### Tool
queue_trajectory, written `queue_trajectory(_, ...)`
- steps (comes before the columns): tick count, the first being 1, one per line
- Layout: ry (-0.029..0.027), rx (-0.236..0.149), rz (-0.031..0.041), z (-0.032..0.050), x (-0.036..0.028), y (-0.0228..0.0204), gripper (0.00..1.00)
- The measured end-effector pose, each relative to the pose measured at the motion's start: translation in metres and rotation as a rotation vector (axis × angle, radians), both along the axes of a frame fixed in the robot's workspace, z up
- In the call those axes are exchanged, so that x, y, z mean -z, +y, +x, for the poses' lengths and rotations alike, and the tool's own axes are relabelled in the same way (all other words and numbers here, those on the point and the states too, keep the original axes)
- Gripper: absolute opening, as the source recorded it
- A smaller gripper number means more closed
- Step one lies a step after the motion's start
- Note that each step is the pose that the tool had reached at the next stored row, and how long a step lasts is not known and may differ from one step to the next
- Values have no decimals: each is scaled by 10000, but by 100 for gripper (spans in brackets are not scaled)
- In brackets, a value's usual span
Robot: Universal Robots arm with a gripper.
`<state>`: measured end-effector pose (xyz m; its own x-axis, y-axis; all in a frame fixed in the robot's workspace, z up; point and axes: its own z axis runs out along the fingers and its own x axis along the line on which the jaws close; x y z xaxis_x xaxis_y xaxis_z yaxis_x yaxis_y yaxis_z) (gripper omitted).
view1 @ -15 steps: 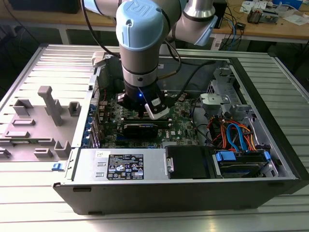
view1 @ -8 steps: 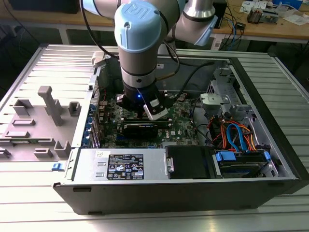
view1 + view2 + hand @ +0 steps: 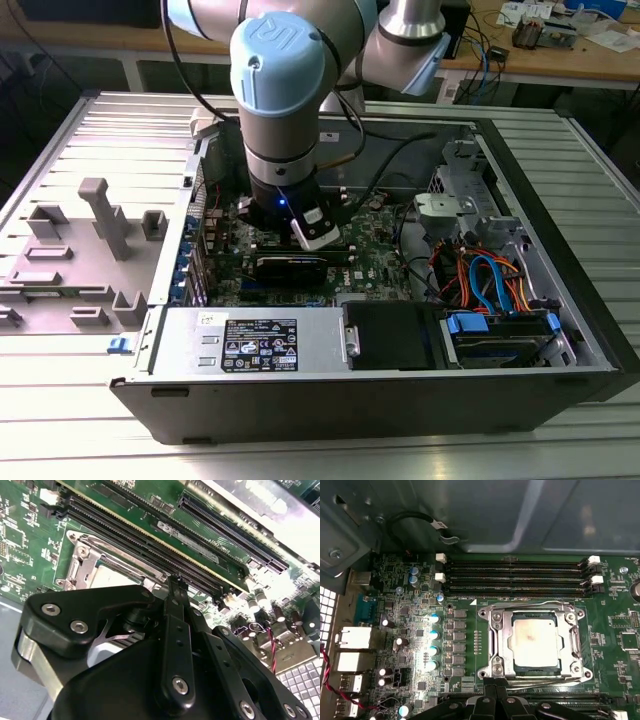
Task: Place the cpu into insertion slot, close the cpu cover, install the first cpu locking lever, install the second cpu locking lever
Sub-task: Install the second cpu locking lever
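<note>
The cpu [image 3: 536,640], a silver-grey square, lies flat in the insertion slot [image 3: 491,672] on the green board. The cpu cover [image 3: 502,642] lies down over it, framing the chip through its window. One thin wire lever [image 3: 535,603] runs along the slot's side by the memory slots, another [image 3: 540,682] along the side by my gripper; I cannot tell if they are latched. My gripper [image 3: 495,685] hangs just off that edge, its black fingers together and holding nothing. In the second wrist view the gripper [image 3: 175,582] points at the board beside the slot [image 3: 95,565].
The arm's wrist [image 3: 280,150] reaches down into the open computer case [image 3: 560,300]. Long black memory slots [image 3: 515,575] lie beyond the socket, capacitors [image 3: 434,635] beside it. A power supply [image 3: 260,340], drive bay with cables [image 3: 490,290] and a grey fixture [image 3: 95,240] stand around.
</note>
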<state>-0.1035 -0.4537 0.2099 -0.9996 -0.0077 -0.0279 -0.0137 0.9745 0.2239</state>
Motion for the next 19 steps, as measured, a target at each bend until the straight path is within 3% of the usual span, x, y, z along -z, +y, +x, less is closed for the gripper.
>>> queue_trajectory(19,1,-2,81,-62,79,41,11)
